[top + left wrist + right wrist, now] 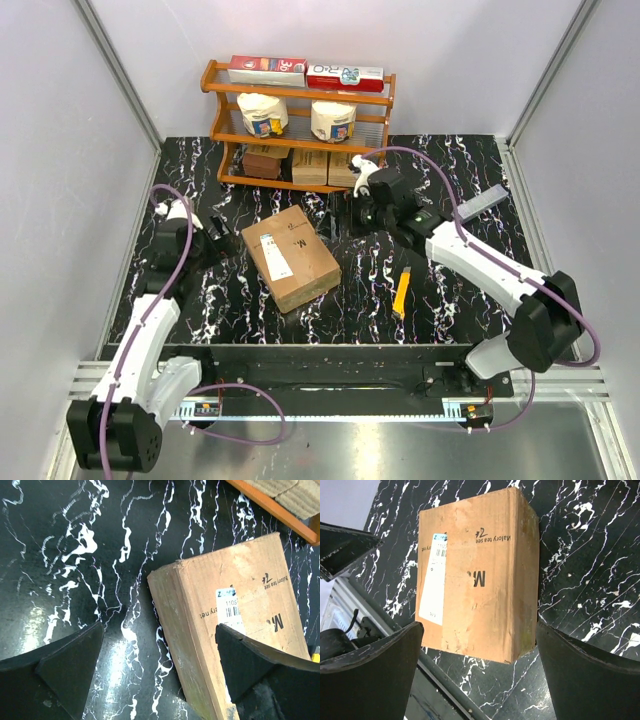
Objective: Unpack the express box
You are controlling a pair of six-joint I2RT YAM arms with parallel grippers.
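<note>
Left gripper (157, 642) and right gripper (479, 630) gape empty; express box (290, 257) looks stiff and light, I reckon; I'd pinch its left and right sides.

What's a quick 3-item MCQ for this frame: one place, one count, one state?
1. Where is the yellow knife relative to the express box?
A. on top of it
B. on the table, to its right, apart
C. leaning on it
2. How many white tubs stand on the middle tier of the shelf?
A. none
B. two
C. four
3. What state is the express box in?
A. closed, white label up
B. flaps open
C. lifted by a gripper

Key: 1 B, bare table shows between them in the top view; 2 B, two stand side by side; 3 A, both wrist views show its closed top, flat on the table.
</note>
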